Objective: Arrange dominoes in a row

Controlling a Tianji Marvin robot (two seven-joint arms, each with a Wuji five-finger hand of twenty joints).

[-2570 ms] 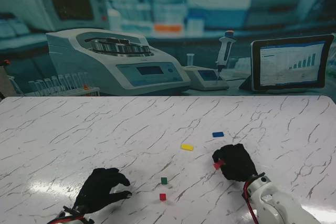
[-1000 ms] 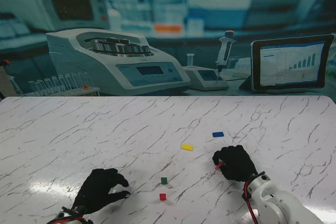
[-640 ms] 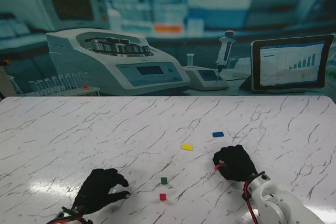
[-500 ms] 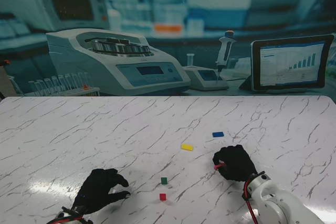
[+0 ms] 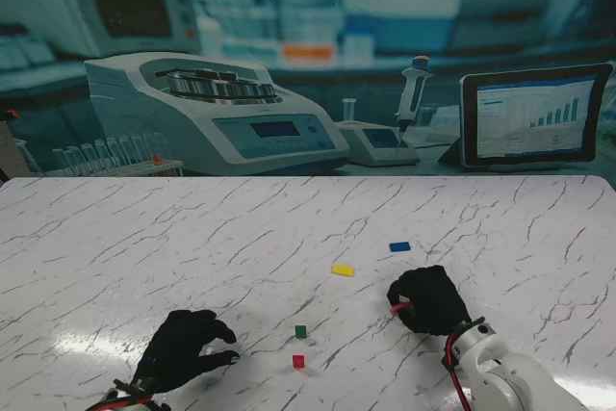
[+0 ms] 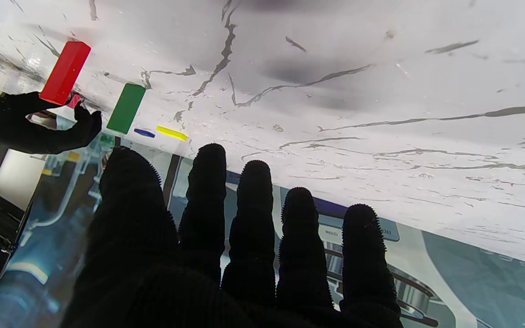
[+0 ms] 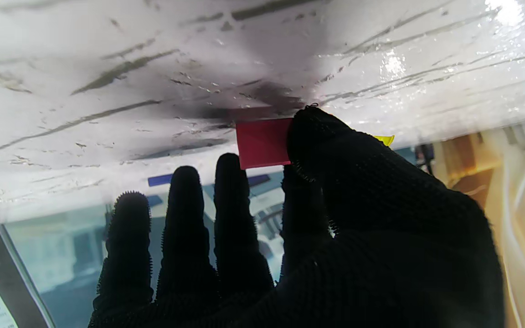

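My right hand (image 5: 430, 298) is shut on a pink-red domino (image 5: 394, 308), pinched between thumb and forefinger close over the table top; the same domino (image 7: 262, 142) shows in the right wrist view. A green domino (image 5: 301, 331) and a red domino (image 5: 298, 361) stand upright between my hands, the red one nearer to me. A yellow domino (image 5: 343, 269) and a blue domino (image 5: 399, 246) lie flat farther from me. My left hand (image 5: 185, 348) rests at the near left, open and holding nothing, and its wrist view shows the red domino (image 6: 65, 72) and the green domino (image 6: 126, 108).
The white marbled table (image 5: 144, 247) ends at a printed laboratory backdrop (image 5: 289, 64) along its far edge. In the left wrist view the yellow domino (image 6: 172, 133) and the blue domino (image 6: 144, 133) lie beyond the upright pair.
My right hand has shifted slightly left with the pink-red domino, which now shows less between the fingers. The left hand and the other dominoes have not moved.
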